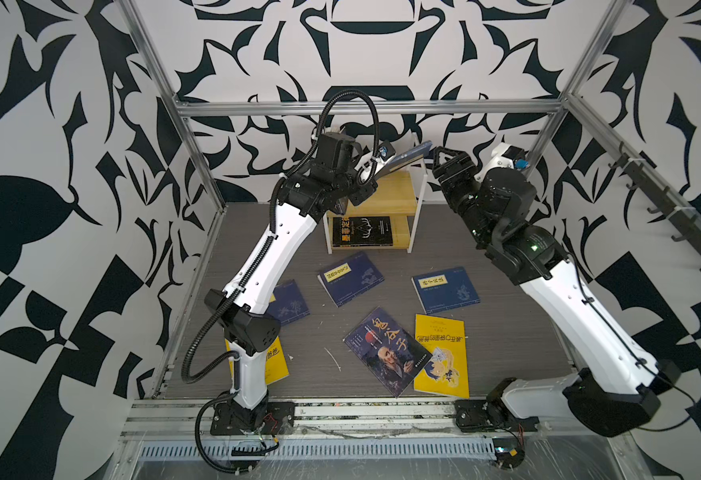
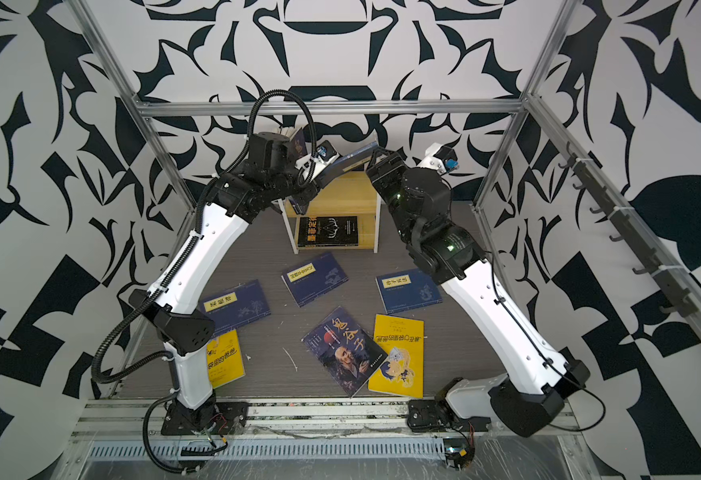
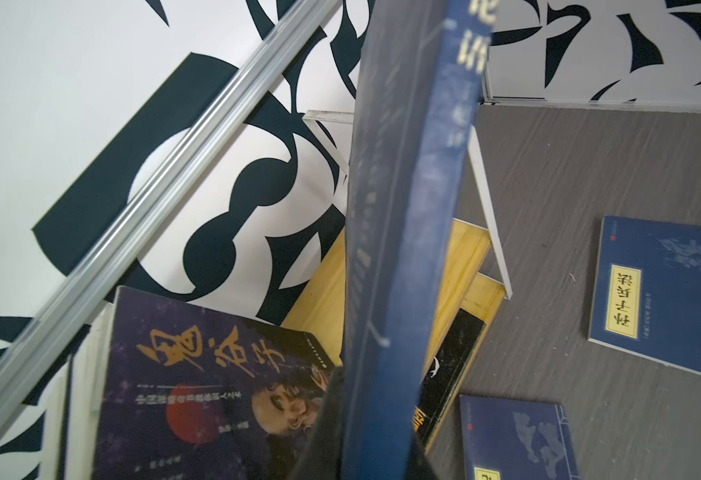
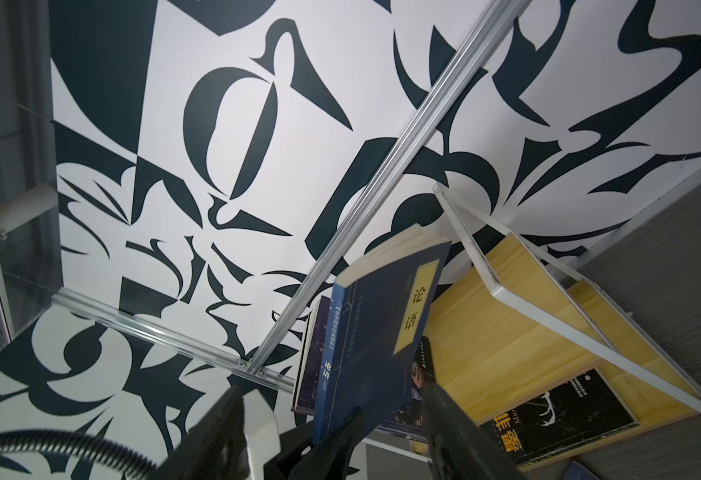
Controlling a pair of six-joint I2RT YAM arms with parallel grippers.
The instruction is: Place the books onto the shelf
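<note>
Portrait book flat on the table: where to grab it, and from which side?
Grip the portrait book by its right-hand corner in a top view. That corner overlaps the yellow book, so it probably sits slightly raised. Its other edges lie flat on the table. Come in low from the right with the open right gripper, one finger sliding under across the yellow cover.

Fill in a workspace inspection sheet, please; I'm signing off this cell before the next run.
Surface: grey tabletop, white flecks.
Job's things: navy book tilted over the shelf; portrait book standing on its top board; flat on the tabletop, three loose navy books, one loose portrait book, two yellow books.
Clutter: black book on the lower board.
Tools: left tool shut on the navy book; right tool open near its upper end.
Cables: conduit looping over left arm; thin cable along right arm.
Surroundings: patterned walls, aluminium frame, hook rail.
</note>
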